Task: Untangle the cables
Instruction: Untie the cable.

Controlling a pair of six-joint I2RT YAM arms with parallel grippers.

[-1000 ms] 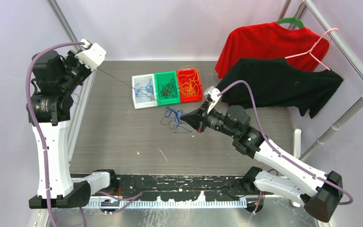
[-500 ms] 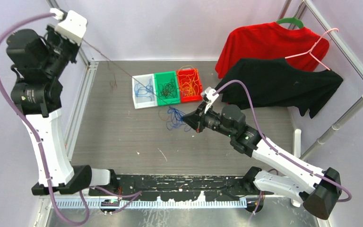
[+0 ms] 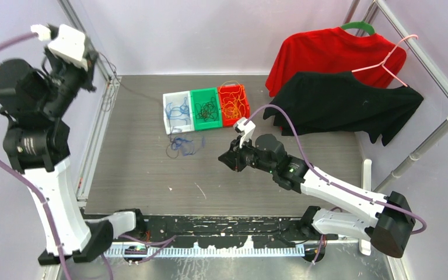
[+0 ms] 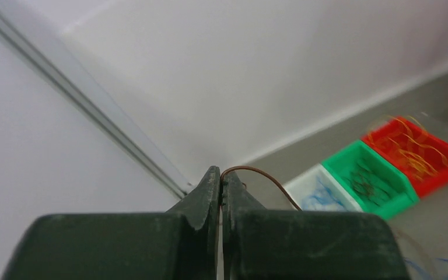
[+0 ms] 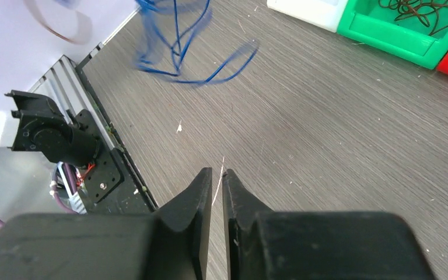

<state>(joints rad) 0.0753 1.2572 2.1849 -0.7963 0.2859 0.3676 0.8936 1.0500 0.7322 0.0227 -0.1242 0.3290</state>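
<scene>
My left gripper (image 3: 95,64) is raised high at the far left, shut on a thin brown cable (image 3: 143,95) that runs down toward the bins. The left wrist view shows that brown cable (image 4: 262,175) arching out of the closed left gripper (image 4: 220,181). A loose clump of blue cable (image 3: 184,146) hangs in the air in front of the white bin (image 3: 169,125). My right gripper (image 3: 224,160) hovers low to its right, apart from it. The right gripper (image 5: 213,175) has a narrow gap with nothing in it; the blue cable (image 5: 175,46) hangs ahead.
The white bin holds blue cables, the green bin (image 3: 205,122) dark ones, the red bin (image 3: 234,121) orange ones. A red shirt (image 3: 332,52), a black shirt (image 3: 350,102) and a pink hanger (image 3: 388,61) sit at the back right. A metal rail (image 3: 96,146) edges the table's left side.
My left arm rose up, drawing the brown cable along. The right gripper let go of the blue clump, which swung left, and the gripper backed toward the near side.
</scene>
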